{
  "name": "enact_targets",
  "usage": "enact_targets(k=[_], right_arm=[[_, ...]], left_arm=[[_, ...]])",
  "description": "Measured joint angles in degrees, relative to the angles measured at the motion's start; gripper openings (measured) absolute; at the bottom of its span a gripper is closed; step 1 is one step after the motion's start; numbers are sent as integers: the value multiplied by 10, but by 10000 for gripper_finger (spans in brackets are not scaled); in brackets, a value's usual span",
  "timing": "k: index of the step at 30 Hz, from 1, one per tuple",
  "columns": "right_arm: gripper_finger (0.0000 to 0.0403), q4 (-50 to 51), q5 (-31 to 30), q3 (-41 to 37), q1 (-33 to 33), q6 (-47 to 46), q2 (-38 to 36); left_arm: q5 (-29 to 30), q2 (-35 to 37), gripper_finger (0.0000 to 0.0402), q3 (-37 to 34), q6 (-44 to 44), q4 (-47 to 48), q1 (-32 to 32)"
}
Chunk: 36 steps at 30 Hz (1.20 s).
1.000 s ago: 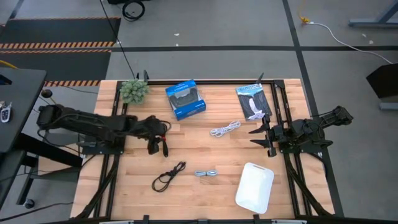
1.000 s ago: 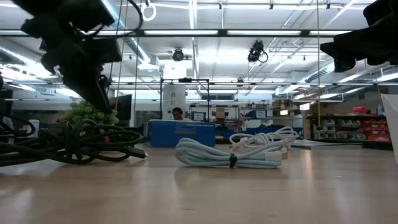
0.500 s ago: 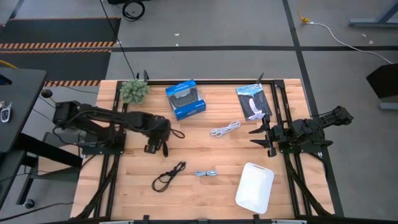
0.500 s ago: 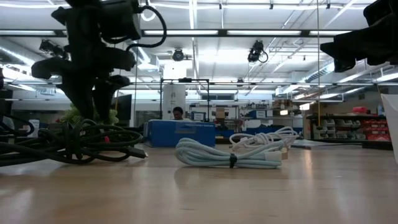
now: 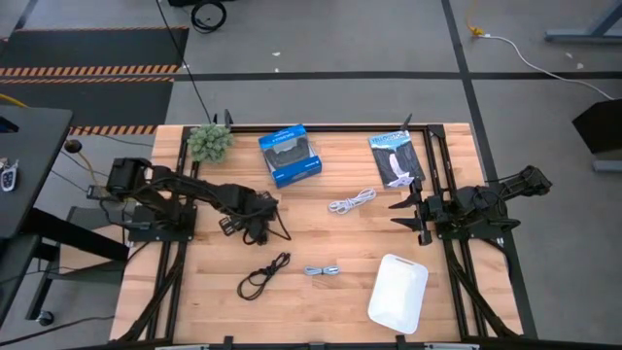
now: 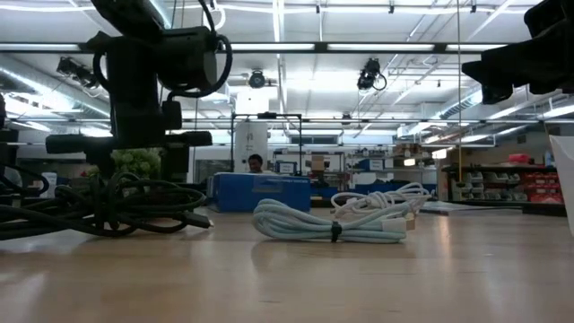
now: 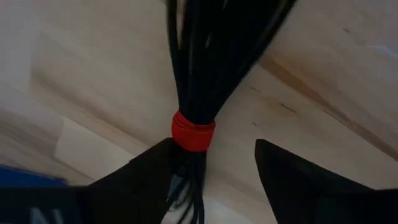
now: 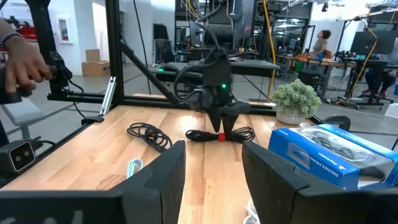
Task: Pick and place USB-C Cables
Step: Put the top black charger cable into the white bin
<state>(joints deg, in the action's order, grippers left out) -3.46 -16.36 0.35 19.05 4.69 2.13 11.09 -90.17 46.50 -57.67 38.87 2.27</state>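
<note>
So on the left side of the table the left gripper point(image 5: 255, 229) is pointing straight down over the black cable with the red band point(image 7: 193, 129). The wrist cam shows the two dark fingers point(image 7: 155, 168) spread apart with the red band sitting between them, one finger right up against the bundle and the other with a gap, so it's open around the cable and not clamped on it. The cable itself lies flat on the wooden table point(image 5: 321, 297), left of the middle.

Behind that, at the far left edge, there's a little green plant point(image 5: 210, 142), and next to it a blue box point(image 5: 290, 155).

Closer to the front edge, the loose black cable point(image 5: 263, 275) is lying by itself, and just to its right is the short grey cable point(image 5: 323, 271). In the low view that grey one point(image 6: 332, 222) is the nearest thing, with the white cable point(image 6: 381, 199) behind it.

The white cable point(image 5: 352, 201) sits around the middle of the table, apart from the others. Beyond it, near the far edge, is a dark flat packet point(image 5: 396, 157).

A white tray point(image 5: 398, 292) sits at the front right with nothing in it.

The right gripper point(image 5: 408, 215) hangs over the right side of the table, well away from all the cables. Its fingers point(image 8: 163, 177) are apart and holding nothing.
</note>
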Motion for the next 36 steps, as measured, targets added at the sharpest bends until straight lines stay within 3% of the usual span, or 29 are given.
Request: enact_targets(k=[26, 30, 36], right_arm=[[165, -12, 0, 0, 0, 0, 0], [165, -12, 0, 0, 0, 0, 0], [165, -12, 0, 0, 0, 0, 0]], left_arm=[[17, -45, 79, 2, -95, -42, -2], [28, -45, 63, 13, -55, -24, -1], [43, -48, 61, 85, 54, 17, -1]])
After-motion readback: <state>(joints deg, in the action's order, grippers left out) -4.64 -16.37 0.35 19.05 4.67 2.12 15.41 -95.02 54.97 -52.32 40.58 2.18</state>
